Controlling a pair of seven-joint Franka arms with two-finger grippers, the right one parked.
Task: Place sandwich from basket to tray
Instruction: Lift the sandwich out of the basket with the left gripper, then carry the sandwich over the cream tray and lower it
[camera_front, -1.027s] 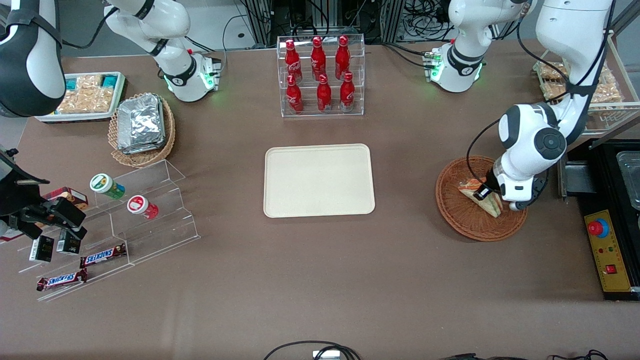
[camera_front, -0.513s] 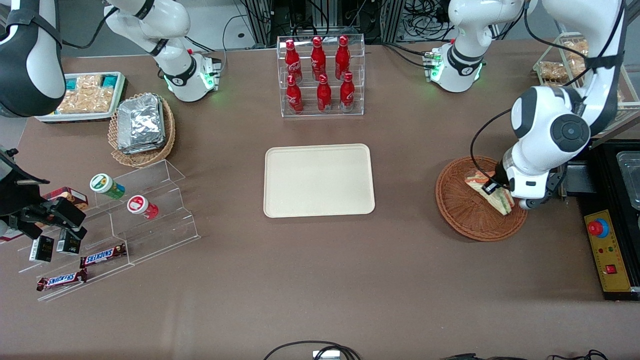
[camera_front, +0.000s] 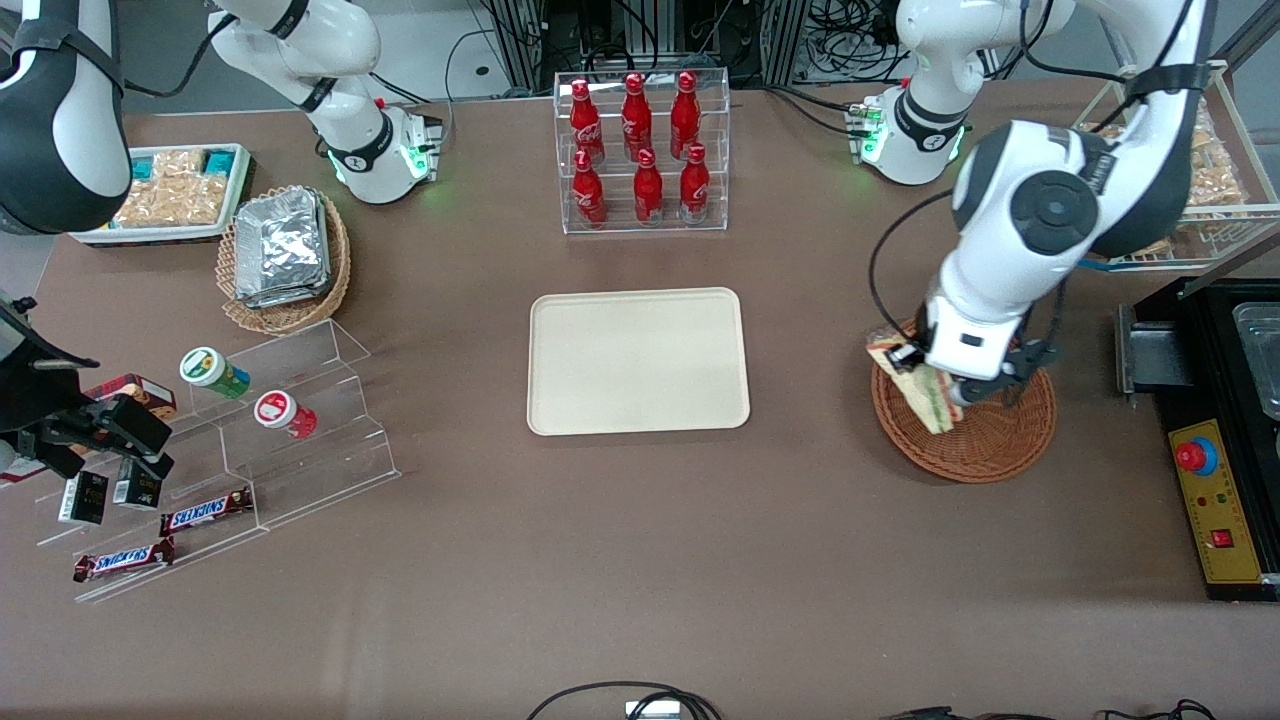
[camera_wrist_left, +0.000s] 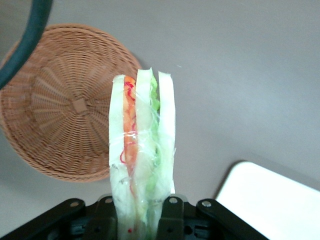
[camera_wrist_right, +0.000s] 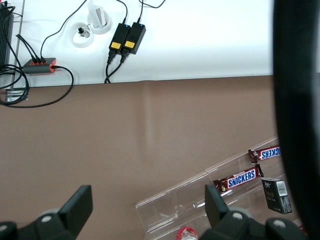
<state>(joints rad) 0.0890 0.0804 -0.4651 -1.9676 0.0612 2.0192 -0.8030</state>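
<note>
Your gripper (camera_front: 935, 385) clamps the sandwich (camera_front: 922, 393) above the basket (camera_front: 990, 440); the tray (camera_front: 638, 361) lies sideways toward the parked arm.

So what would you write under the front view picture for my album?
The pincer holds the sandwich lifted above the basket, with the empty tray waiting nearby.

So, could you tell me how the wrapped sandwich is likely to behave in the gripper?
The sandwich, held in the gripper above the basket, is probably soft and squashable: layered bread. Its clear wrap looks slippery. It is held up by the gripper alone, so it seems light.
</note>
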